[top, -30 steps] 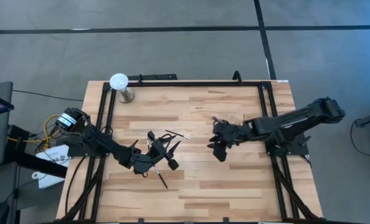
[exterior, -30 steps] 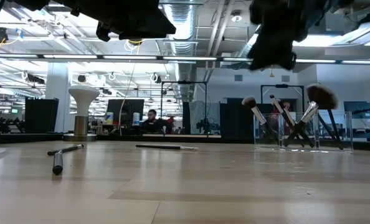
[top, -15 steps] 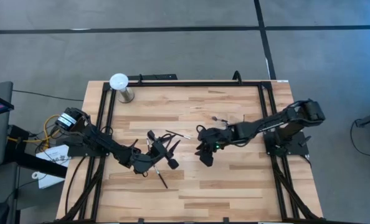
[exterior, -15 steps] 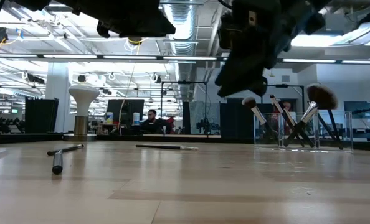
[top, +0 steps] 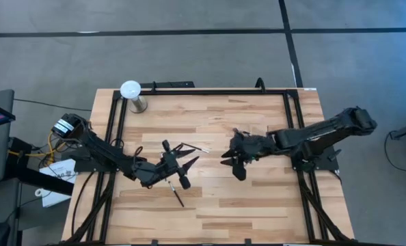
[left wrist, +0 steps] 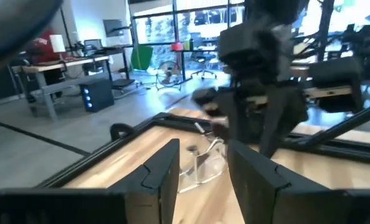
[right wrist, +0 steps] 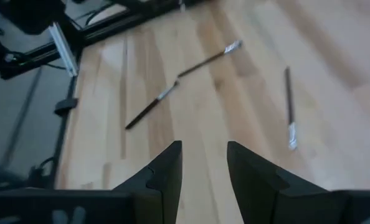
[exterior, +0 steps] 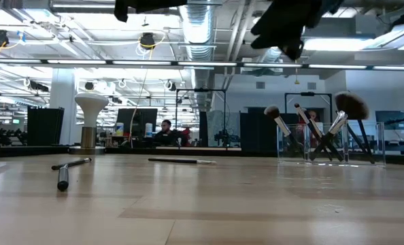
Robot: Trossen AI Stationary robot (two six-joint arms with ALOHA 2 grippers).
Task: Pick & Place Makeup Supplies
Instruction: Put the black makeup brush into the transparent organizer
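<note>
Brushes [exterior: 71,164] lie loose left of centre in your low view, others standing in the clear box [exterior: 330,141] at right. Your left gripper [top: 179,167] and right gripper [top: 236,162] hover mid-frame, both open, empty.

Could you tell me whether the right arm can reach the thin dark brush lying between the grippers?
Probably yes: the right gripper hangs near the thin dark brush, jaws open and empty, with only bare wooden table between.
</note>
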